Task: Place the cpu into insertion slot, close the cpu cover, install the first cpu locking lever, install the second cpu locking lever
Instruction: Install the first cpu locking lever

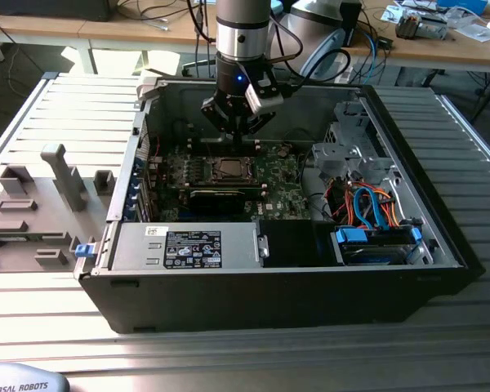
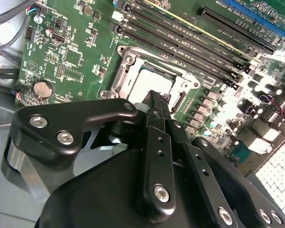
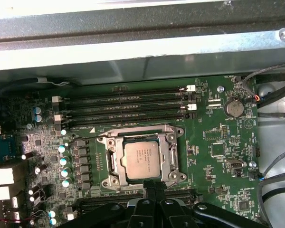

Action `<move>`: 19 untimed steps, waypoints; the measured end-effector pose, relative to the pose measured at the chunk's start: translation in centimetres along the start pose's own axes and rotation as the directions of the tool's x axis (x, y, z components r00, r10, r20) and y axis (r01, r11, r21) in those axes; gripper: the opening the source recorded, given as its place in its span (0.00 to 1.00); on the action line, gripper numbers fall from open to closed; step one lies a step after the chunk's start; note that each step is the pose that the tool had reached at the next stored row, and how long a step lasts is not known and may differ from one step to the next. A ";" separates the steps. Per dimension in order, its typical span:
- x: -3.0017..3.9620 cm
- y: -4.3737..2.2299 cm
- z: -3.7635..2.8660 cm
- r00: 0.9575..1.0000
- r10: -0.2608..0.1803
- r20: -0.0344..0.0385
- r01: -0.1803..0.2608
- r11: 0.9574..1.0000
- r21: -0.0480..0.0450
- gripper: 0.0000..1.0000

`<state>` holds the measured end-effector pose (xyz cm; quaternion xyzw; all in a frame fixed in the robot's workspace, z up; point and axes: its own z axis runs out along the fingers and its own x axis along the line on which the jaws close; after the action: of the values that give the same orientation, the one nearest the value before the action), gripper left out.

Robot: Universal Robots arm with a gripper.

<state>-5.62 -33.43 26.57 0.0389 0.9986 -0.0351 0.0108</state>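
The cpu (image 3: 141,160) sits flat in its socket on the motherboard (image 3: 213,142), directly below my gripper (image 3: 152,190), with the cpu cover (image 3: 140,137) lying closed around it as a silver frame. My own black linkage hides the near edge of the socket in the second wrist view, where the cpu (image 2: 149,83) glares white. My gripper (image 1: 237,131) hangs just above the board inside the computer case (image 1: 441,220), its tips drawn together on nothing. The locking levers are hard to make out.
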 end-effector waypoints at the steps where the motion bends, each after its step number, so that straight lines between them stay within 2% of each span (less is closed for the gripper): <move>1: 0.00 0.00 0.00 1.000 -0.001 0.000 0.001 1.000 0.000 0.11; 19: 0.00 0.00 0.00 1.000 -0.018 0.001 0.018 1.000 0.000 0.11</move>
<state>-5.62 -33.43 26.57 0.0298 0.9989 -0.0350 0.0111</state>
